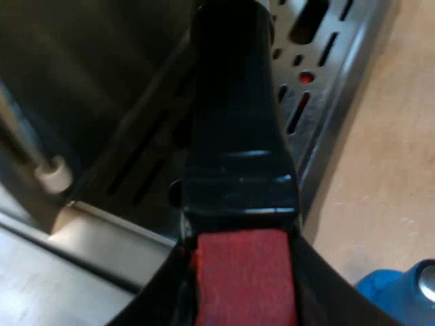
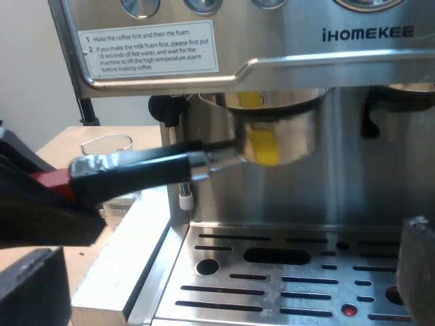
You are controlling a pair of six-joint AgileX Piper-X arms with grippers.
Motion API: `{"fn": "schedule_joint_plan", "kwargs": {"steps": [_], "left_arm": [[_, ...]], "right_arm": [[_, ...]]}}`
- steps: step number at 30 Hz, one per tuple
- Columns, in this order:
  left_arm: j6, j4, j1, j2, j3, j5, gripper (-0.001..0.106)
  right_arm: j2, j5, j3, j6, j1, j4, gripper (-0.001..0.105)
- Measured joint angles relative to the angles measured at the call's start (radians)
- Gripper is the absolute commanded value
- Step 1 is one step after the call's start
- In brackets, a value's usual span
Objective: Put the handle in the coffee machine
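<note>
Under the brew head at the front of the espresso machine sits the metal basket of the holder, close up against the head; whether it is locked in I cannot tell. Its dark handle has its long axis nearly level, dipping a little, and points away from the machine's front toward the left gripper. That gripper's fingers are clenched on the red end, one on each side, and the handle runs from there toward the machine, above the slotted drip tray.

The right gripper hangs before the drip tray with its fingers spread wide and nothing between them, well apart from the holder.

Just beside the handle, between it and the machine's body, the steam wand hangs down, its white tip close under the handle. A measuring glass stands on the table beyond the handle. A blue tamper rests on the table near the tray's edge. An instruction label is stuck on the machine above the wand.
</note>
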Motion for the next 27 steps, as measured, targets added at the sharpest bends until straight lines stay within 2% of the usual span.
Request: {"fn": "schedule_joint_plan", "kwargs": {"steps": [3,6,11,27], "left_arm": [[-0.004,-0.024,-0.025,0.000,0.000,-0.002,0.000],[-0.039,-0.057,-0.022,0.000,0.000,-0.011,0.000],[-0.073,-0.084,-0.022,0.000,0.000,-0.061,0.000],[-0.103,-0.081,-0.022,0.002,0.000,-0.068,0.000]], "right_arm": [[0.000,0.000,0.000,0.000,0.000,0.000,0.105],[0.000,0.000,0.000,0.000,0.000,0.000,0.105],[0.000,0.000,0.000,0.000,0.000,0.000,0.105],[0.000,0.000,0.000,0.000,0.000,0.000,0.105]]}}
